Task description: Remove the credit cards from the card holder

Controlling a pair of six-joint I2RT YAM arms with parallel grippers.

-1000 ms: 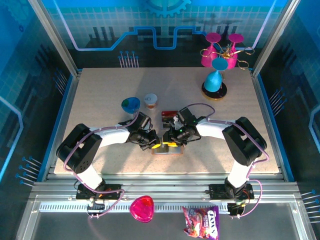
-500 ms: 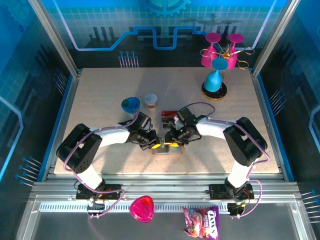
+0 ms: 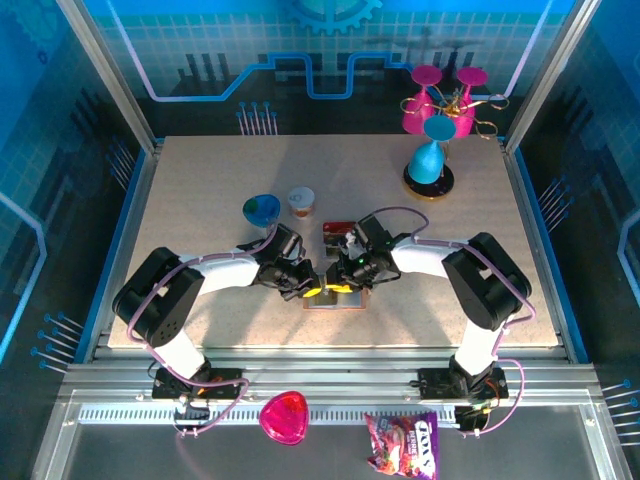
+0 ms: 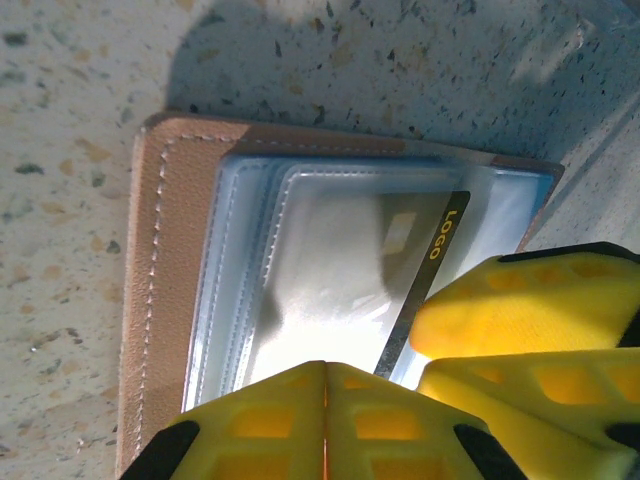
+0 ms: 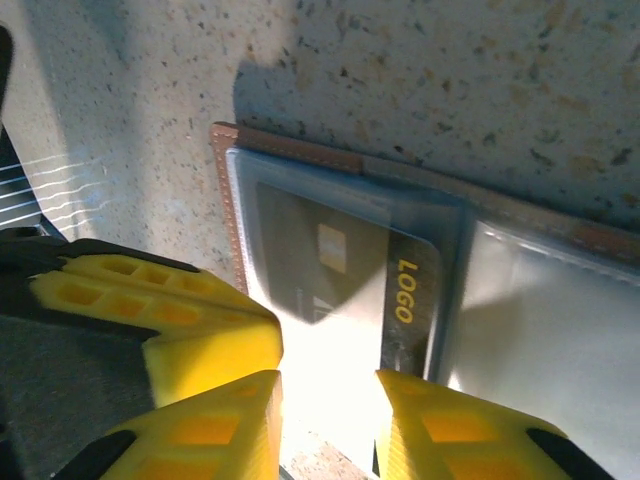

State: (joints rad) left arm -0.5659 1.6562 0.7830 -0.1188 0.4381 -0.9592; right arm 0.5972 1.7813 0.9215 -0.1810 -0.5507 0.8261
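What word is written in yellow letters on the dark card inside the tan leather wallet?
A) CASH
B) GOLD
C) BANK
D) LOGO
D: the dark rectangular card lying in the flat tan leather wallet has yellow letters along one end that spell LOGO.

Leather card holder [image 4: 165, 280] has glossy plastic sleeves [image 4: 300, 250].

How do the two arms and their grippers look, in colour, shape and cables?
The left arm and right arm match: bulky black joints, white links, and a thin purple cable looping along each. The left gripper and right gripper have blocky bright yellow fingers with square recesses, on black mounts.
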